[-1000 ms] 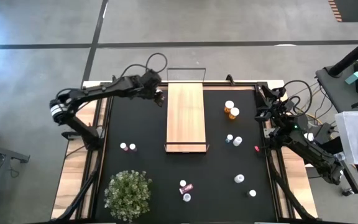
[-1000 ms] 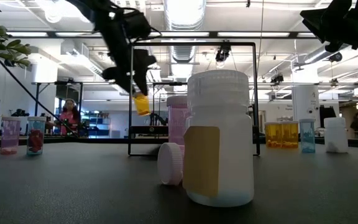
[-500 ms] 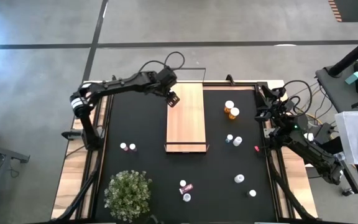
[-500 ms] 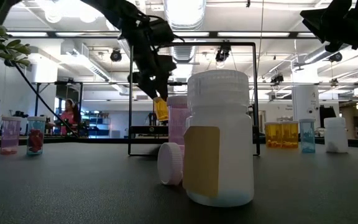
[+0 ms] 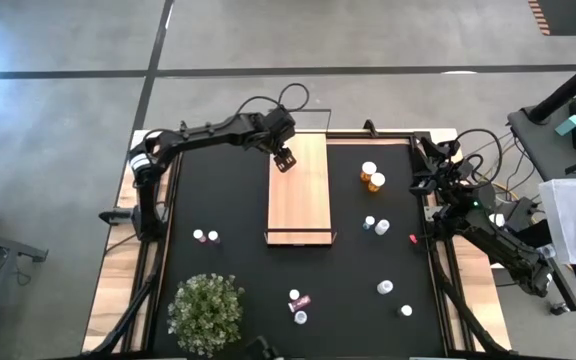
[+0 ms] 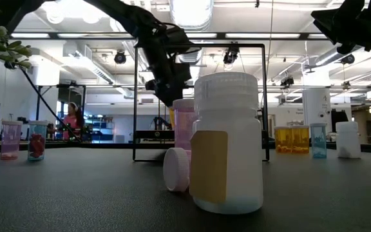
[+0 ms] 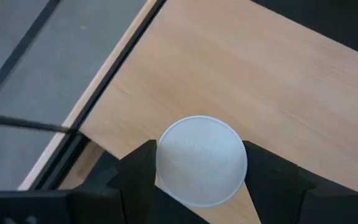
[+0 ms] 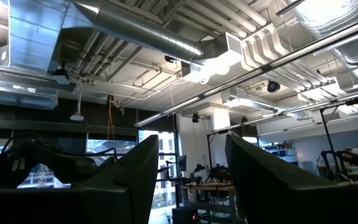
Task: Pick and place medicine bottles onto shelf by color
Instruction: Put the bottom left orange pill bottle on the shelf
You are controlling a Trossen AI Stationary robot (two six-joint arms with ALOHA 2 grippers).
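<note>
The left gripper (image 5: 285,158) hangs over the far left corner of the light wood shelf (image 5: 301,200), fingers clamped on a white-capped medicine bottle (image 7: 202,160) whose body is hidden beneath its cap. The right gripper (image 5: 430,152) waits, jaws parted and empty, at the table's right edge. Two orange bottles (image 5: 372,176) stand on the black mat just right of the shelf.

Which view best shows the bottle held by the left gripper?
The left wrist view: the bottle's white cap sits between the left gripper's fingers, above the shelf. The high view shows only the gripper there; low view hides it behind nearer bottles; right wrist view misses it.
</note>
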